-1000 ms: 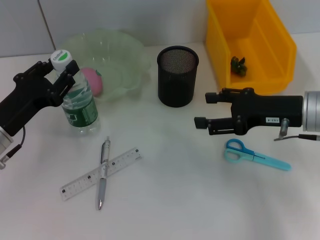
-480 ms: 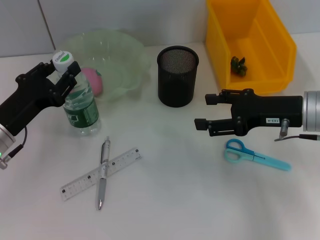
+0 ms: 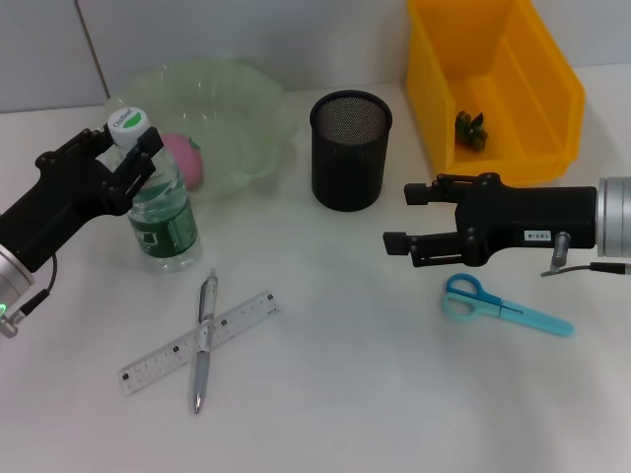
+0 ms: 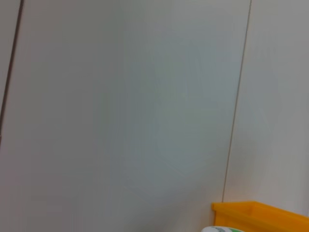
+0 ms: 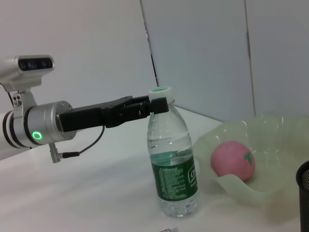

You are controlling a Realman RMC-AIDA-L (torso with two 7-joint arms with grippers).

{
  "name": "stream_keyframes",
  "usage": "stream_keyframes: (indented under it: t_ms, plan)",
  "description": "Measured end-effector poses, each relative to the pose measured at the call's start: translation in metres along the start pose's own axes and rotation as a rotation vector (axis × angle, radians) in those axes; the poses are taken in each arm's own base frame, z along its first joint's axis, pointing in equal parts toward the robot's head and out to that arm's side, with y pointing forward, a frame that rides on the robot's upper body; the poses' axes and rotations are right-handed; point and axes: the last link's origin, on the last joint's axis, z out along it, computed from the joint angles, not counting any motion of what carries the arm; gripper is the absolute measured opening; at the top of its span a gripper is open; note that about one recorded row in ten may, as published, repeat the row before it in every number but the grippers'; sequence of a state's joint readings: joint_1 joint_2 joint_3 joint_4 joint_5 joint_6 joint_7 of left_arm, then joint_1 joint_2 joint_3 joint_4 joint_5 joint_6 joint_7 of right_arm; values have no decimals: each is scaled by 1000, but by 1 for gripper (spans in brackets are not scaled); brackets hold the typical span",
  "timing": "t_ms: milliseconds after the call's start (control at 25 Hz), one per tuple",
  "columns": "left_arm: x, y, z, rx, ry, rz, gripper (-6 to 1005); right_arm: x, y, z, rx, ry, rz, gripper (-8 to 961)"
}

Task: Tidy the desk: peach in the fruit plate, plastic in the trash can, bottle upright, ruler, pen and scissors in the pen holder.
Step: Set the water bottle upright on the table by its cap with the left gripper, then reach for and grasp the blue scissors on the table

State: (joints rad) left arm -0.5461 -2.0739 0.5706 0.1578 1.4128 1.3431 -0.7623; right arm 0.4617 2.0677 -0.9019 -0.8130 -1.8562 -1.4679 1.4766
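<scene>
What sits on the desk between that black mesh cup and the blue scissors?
The right pincer hovers there, between the mesh cup and scissors; the head view shows bare desk beneath.

Bare worktop (image 3: 335,374) is left between the crossed ruler (image 3: 197,342) and pen (image 3: 202,341) and the scissors (image 3: 505,307); the pen holder (image 3: 350,150) is flanked by open gaps.

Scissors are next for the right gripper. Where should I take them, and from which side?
Grip the scissors across the closed blades, just past the pivot, coming straight down from above. They lie flat on the desk, loops toward the ruler, tip pointing the robot's right. The right gripper hovers open just above them; its fingers should straddle the narrow blade.
</scene>
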Motion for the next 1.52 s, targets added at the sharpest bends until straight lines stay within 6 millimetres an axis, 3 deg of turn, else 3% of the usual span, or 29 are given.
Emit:
stream_keyframes:
  t_ms: [960, 1520]
  plan:
    - [-1, 1, -2, 0, 3, -5, 465, -1, 0, 1, -1, -1, 1, 826]
    - [4, 3, -6, -32, 26, -18, 597, -1, 1, 1, -3, -2, 2, 826]
